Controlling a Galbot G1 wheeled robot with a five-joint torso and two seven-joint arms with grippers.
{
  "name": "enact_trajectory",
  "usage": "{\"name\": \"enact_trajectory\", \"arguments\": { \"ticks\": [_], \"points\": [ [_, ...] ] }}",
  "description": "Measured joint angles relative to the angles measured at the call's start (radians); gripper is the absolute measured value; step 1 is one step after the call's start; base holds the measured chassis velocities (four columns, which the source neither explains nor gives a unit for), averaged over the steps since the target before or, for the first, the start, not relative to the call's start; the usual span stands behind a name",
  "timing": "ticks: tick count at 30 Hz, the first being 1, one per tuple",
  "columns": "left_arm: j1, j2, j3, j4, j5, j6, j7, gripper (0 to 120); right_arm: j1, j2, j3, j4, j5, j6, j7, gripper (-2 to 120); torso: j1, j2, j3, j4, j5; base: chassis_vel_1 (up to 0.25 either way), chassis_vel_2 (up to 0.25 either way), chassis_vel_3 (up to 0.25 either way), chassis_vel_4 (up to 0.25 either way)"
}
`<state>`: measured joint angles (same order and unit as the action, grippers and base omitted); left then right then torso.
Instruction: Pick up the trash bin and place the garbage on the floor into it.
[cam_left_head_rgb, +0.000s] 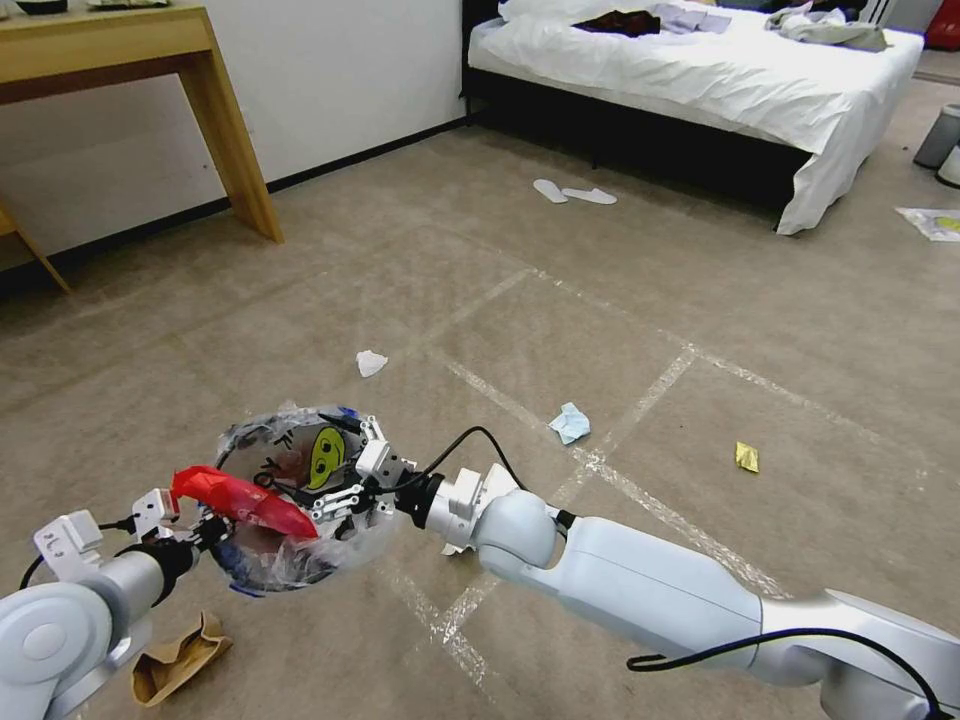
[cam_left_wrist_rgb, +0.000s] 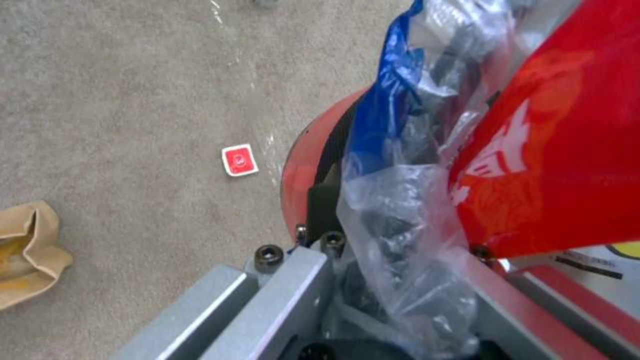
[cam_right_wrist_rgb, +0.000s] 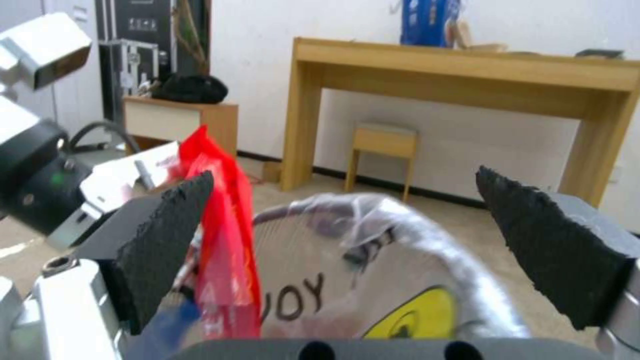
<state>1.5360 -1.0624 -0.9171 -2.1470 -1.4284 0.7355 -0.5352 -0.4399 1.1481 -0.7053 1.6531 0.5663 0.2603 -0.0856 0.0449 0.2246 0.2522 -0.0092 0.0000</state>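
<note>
With the trash bin (cam_left_head_rgb: 290, 500) already off the floor (cam_left_head_rgb: 620, 300), rim gripped by our left gripper (cam_left_head_rgb: 185, 515), and our right gripper (cam_left_head_rgb: 345, 480) wide open over a red wrapper (cam_left_head_rgb: 240, 500) at its mouth, we've still got tissue (cam_left_head_rgb: 370, 362), blue wad (cam_left_head_rgb: 570, 423), yellow packet (cam_left_head_rgb: 746, 457) and cardboard (cam_left_head_rgb: 180, 655) left.

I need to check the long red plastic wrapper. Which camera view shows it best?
The head view: the long red plastic wrapper lies whole across the bin's mouth. The left wrist view gives a close-up of part of it; in the right wrist view it stands partly behind a black finger pad.
</note>
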Motion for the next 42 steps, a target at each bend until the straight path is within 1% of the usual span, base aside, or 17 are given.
{"name": "enact_trajectory", "arguments": {
  "ticks": [6, 10, 12, 13, 14, 18, 20, 21, 24, 28, 30, 31, 33, 34, 37, 38, 42],
  "points": [
    [-0.001, 0.003, -0.002, 0.008, 0.000, 0.000, 0.000, 0, -0.001, -0.031, 0.049, 0.050, 0.017, -0.004, 0.001, 100, 0.000, 0.000, 0.000, 0.0000, 0.0000, 0.000, 0.000, 0.000, 0.000],
    [-0.004, 0.004, -0.003, 0.017, 0.001, 0.000, 0.000, 0, -0.004, -0.074, 0.118, 0.124, 0.055, -0.021, 0.008, 100, 0.000, 0.000, 0.000, 0.0000, 0.0001, 0.000, 0.000, 0.000, 0.000],
    [-0.007, 0.003, -0.003, 0.022, 0.004, 0.000, 0.001, 0, -0.021, -0.120, 0.213, 0.204, 0.111, -0.042, 0.018, 100, 0.000, 0.000, 0.000, 0.0000, 0.0001, 0.000, 0.000, 0.000, 0.000],
    [-0.007, 0.003, -0.003, 0.022, 0.004, 0.000, 0.001, 0, -0.021, -0.120, 0.213, 0.204, 0.111, -0.042, 0.018, 100, 0.000, 0.000, 0.000, 0.0000, 0.0001, 0.000, 0.000, 0.000, 0.000],
    [-0.007, 0.003, -0.003, 0.023, 0.007, 0.000, 0.003, 0, -0.038, -0.146, 0.278, 0.241, 0.148, -0.057, 0.021, 100, 0.000, 0.000, 0.000, 0.0000, 0.0001, 0.000, 0.000, 0.000, 0.000],
    [-0.007, 0.004, -0.006, 0.023, 0.009, 0.000, 0.006, 0, -0.070, -0.178, 0.366, 0.262, 0.205, -0.070, 0.033, 100, 0.000, 0.000, 0.000, 0.0000, 0.0001, 0.000, 0.000, 0.000, 0.000],
    [-0.009, 0.004, -0.008, 0.026, 0.014, 0.000, 0.008, 0, -0.119, -0.205, 0.450, 0.261, 0.275, -0.091, 0.073, 100, 0.000, 0.000, 0.000, -0.0001, 0.0002, 0.000, 0.000, 0.000, 0.000],
    [-0.009, 0.004, -0.008, 0.026, 0.014, 0.000, 0.008, 0, -0.119, -0.205, 0.450, 0.261, 0.275, -0.091, 0.073, 100, 0.000, 0.000, 0.000, -0.0001, 0.0002, 0.000, 0.000, 0.000, 0.000],
    [-0.010, 0.004, -0.008, 0.030, 0.021, 0.000, 0.011, 0, -0.165, -0.218, 0.499, 0.260, 0.338, -0.120, 0.124, 100, 0.000, 0.000, 0.000, -0.0002, 0.0003, 0.000, 0.000, 0.000, 0.000],
    [-0.012, 0.004, -0.004, 0.033, 0.025, 0.000, 0.012, 0, -0.228, -0.217, 0.548, 0.260, 0.438, -0.211, 0.236, 100, 0.000, 0.000, 0.000, -0.0001, 0.0001, 0.000, 0.000, 0.000, 0.000],
    [-0.012, 0.004, -0.004, 0.033, 0.026, 0.000, 0.012, 0, -0.267, -0.198, 0.570, 0.255, 0.523, -0.301, 0.350, 100, 0.000, 0.000, 0.000, 0.0000, 0.0001, 0.000, 0.000, 0.000, 0.000],
    [-0.012, 0.004, -0.004, 0.033, 0.026, 0.000, 0.012, 0, -0.267, -0.198, 0.570, 0.255, 0.523, -0.301, 0.350, 100, 0.000, 0.000, 0.000, 0.0000, 0.0001, 0.000, 0.000, 0.000, 0.000],
    [-0.010, 0.004, -0.005, 0.033, 0.027, 0.000, 0.012, 0, -0.298, -0.179, 0.584, 0.247, 0.595, -0.374, 0.450, 100, 0.000, 0.000, 0.000, 0.0000, 0.0001, 0.000, 0.000, 0.000, 0.000],
    [-0.010, 0.004, -0.005, 0.033, 0.027, 0.000, 0.012, 0, -0.298, -0.179, 0.584, 0.247, 0.595, -0.374, 0.450, 100, 0.000, 0.000, 0.000, 0.0000, 0.0001, 0.000, 0.000, 0.000, 0.000],
    [-0.003, 0.003, -0.011, 0.032, 0.030, 0.000, 0.012, 0, -0.336, -0.148, 0.591, 0.227, 0.690, -0.459, 0.575, 100, 0.000, 0.000, 0.000, 0.0000, 0.0000, 0.000, 0.000, 0.000, 0.000],
    [-0.003, 0.003, -0.011, 0.032, 0.030, 0.000, 0.012, 0, -0.336, -0.148, 0.591, 0.227, 0.690, -0.459, 0.575, 100, 0.000, 0.000, 0.000, 0.0000, 0.0000, 0.000, 0.000, 0.000, 0.000],
    [0.000, 0.001, -0.014, 0.032, 0.034, 0.000, 0.012, 0, -0.356, -0.105, 0.586, 0.198, 0.743, -0.514, 0.681, 100, 0.000, 0.000, 0.000, 0.0001, -0.0001, 0.000, 0.000, 0.000, 0.000]
  ]
}}
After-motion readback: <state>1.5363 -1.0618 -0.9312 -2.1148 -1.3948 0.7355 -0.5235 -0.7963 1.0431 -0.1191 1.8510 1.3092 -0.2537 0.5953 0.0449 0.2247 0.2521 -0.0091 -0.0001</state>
